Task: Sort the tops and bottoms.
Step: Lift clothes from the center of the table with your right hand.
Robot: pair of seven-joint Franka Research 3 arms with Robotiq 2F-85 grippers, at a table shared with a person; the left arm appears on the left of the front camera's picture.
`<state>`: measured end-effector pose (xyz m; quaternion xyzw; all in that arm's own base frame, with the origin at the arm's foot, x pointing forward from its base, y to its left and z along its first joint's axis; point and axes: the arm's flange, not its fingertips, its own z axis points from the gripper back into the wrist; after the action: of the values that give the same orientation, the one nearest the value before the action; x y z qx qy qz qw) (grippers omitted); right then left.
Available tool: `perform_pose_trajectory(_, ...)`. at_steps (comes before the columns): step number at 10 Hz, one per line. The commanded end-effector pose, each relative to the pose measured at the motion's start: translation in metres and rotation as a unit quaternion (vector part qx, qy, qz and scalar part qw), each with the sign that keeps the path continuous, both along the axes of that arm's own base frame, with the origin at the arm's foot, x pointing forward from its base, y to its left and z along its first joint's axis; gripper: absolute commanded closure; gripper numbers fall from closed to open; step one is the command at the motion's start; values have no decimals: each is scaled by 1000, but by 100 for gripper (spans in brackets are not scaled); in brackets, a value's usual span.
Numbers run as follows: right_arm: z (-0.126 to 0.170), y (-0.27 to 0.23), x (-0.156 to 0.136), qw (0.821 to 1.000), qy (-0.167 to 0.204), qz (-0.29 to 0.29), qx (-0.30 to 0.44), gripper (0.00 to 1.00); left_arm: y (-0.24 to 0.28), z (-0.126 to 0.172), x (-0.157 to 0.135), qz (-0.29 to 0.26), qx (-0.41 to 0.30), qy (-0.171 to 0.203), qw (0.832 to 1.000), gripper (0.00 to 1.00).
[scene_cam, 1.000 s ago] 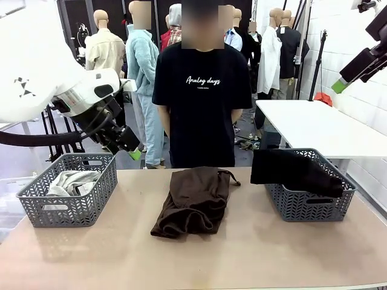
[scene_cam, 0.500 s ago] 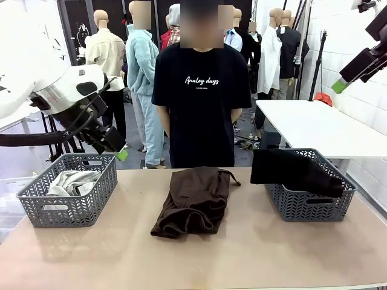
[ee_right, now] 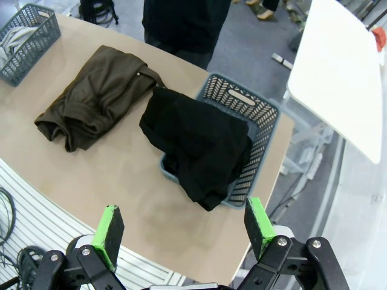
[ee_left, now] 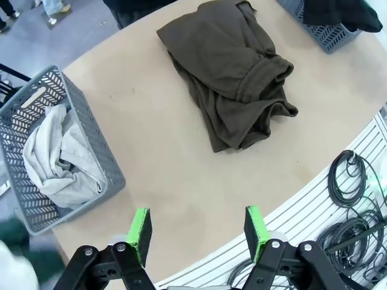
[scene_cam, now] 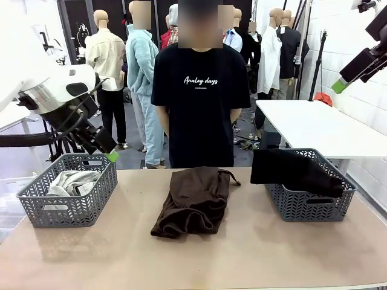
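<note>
Dark brown drawstring garment [scene_cam: 192,202] crumpled mid-surface [scene_cam: 260,254], between the baskets, not yet sorted, presumably next. Pale grey-blue garment [scene_cam: 71,181] inside left basket [scene_cam: 75,205]. Black garment [scene_cam: 293,170] draped over rim of right basket [scene_cam: 311,202]. Left claw [ee_left: 198,232] released, empty, raised above left basket. Right claw [ee_right: 182,228] released, empty, parked high.

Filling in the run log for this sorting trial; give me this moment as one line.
left gripper: open, empty | right gripper: open, empty | brown garment: on table | black garment: draped over right basket
</note>
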<state>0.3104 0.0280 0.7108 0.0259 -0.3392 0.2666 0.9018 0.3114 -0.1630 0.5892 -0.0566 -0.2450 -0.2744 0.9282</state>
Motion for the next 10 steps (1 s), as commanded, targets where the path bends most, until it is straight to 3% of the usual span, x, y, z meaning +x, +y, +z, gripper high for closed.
perform_pose_trajectory(1,1,0,1,1000,2,2,-7,0,13,-7,-9,-6,-1,-2,1000,20)
perform_pose_trajectory(2,1,0,1,1000,2,2,-7,0,10,-9,-10,-6,1,9,1000,20)
perform_pose_trajectory(3,0,0,0,1000,0,0,0,0,3,1,-3,2,-2,-2,1000,20)
perform_pose_trajectory(4,-1,13,16,999,-13,39,31,0,3,1,-3,2,-2,-2,1000,20)
perform_pose_trajectory(8,-27,89,103,982,32,159,102,0,3,1,-3,2,-2,-2,1000,20)
perform_pose_trajectory(10,-68,136,152,969,82,196,123,0,3,1,-3,2,-2,-2,1000,20)
